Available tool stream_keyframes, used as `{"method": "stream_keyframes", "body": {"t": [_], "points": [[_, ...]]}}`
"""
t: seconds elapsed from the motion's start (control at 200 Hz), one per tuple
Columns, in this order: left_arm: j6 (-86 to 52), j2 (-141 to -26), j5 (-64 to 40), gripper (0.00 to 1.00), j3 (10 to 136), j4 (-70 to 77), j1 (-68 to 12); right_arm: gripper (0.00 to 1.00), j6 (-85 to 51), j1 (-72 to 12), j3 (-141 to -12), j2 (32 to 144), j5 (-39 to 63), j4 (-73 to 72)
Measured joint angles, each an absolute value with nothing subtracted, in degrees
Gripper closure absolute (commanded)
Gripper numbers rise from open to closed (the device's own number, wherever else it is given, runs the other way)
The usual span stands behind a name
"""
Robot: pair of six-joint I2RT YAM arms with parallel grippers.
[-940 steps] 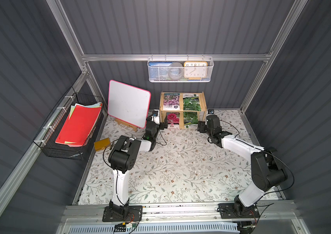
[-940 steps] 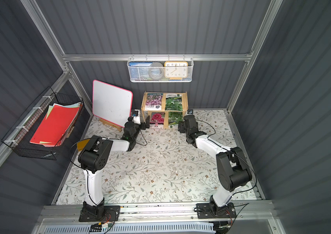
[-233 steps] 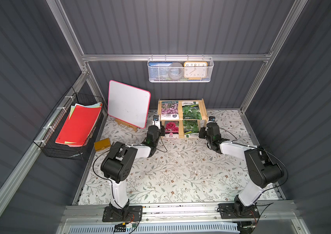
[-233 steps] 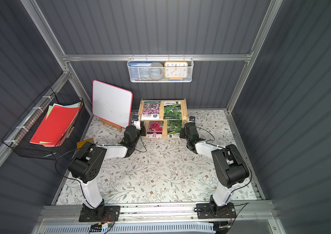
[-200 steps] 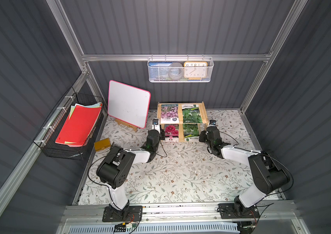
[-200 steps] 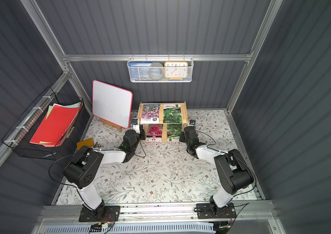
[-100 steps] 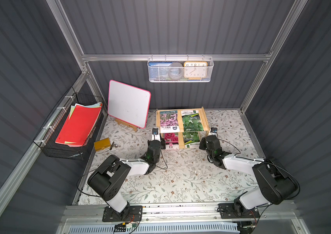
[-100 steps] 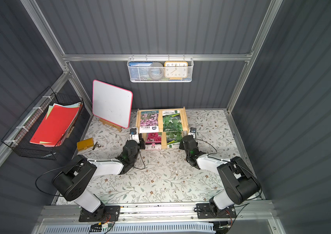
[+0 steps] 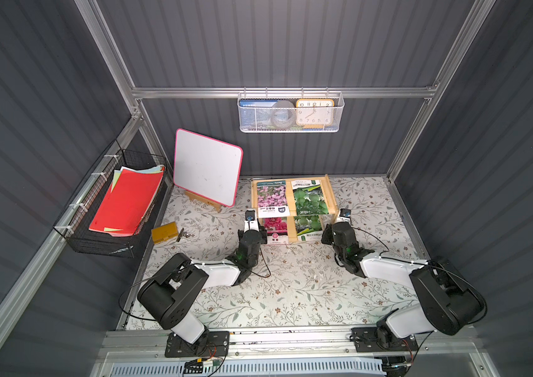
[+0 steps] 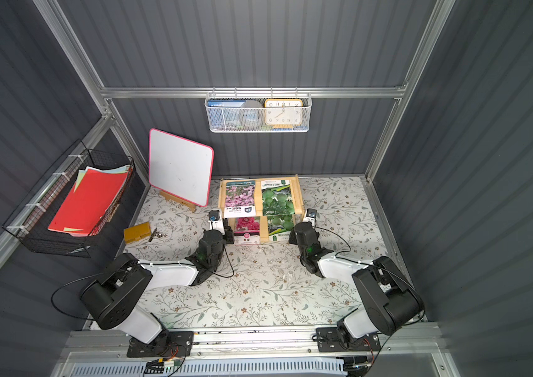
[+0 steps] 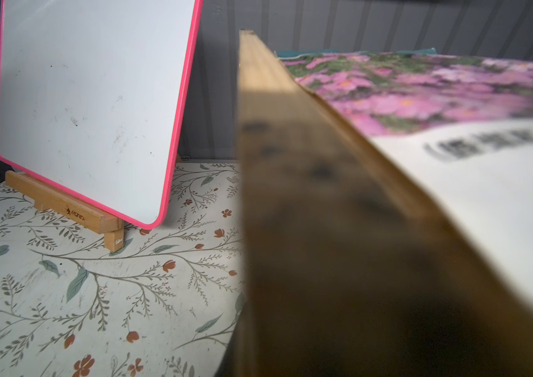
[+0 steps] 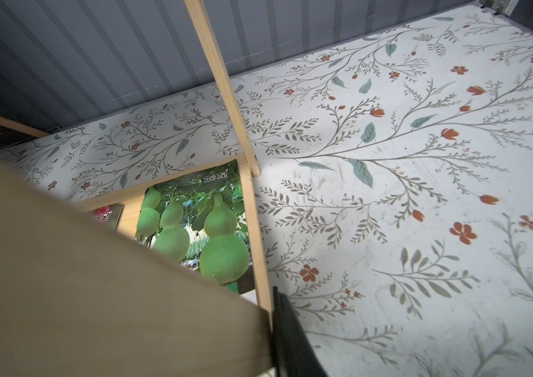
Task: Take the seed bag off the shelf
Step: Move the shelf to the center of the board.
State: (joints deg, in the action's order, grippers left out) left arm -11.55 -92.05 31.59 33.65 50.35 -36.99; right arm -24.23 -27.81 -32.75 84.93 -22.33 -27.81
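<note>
While both top views show the shelf (image 9: 331,196) standing on the floral table (image 9: 291,293) between the two arms, only the wrist views get close. The left gripper (image 9: 260,233) meets the shelf's left front post. Its wrist view is filled by a blurred rail that hides the fingers, so it seems clamped on that rail. The right gripper (image 9: 325,233) is pinched narrowly on the right side, and the right wrist view shows one dark finger (image 12: 291,339) flat against the wood. On the upper tier lie a pink seed bag (image 9: 271,199) and a gourd seed bag (image 9: 310,199). A lower pink bag (image 9: 275,230) sits beneath, and the right wrist view looks in under the tier at the lower gourd bag (image 12: 206,228). A whiteboard (image 9: 206,171) leans at the back left, with a yellow block (image 9: 164,231) near it. The walls (image 9: 291,49) are grey and ribbed. A white basket (image 9: 291,129) with a clock (image 9: 314,112) hangs at the back, and a black basket (image 9: 101,241) of red paper (image 9: 127,199) hangs on the left wall.
</note>
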Motion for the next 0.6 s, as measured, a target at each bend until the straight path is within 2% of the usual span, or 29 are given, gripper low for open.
{"method": "stream_keyframes", "body": {"t": [0.195,0.47,0.6], "points": [[-13.1,-92.3,31.8,0.74,34.2,49.9,-37.3,1.00,-24.7,-27.8,-32.8,84.9,-22.6,-27.8],[-17.1,-93.0,30.2,0.50,35.4,49.7,-37.7,1.00,-25.2,-27.8,-32.6,84.8,-22.7,-27.8],[-17.7,-93.0,29.6,0.42,35.6,49.4,-38.0,0.84,-25.1,-27.8,-32.6,84.8,-22.7,-27.8]]}}
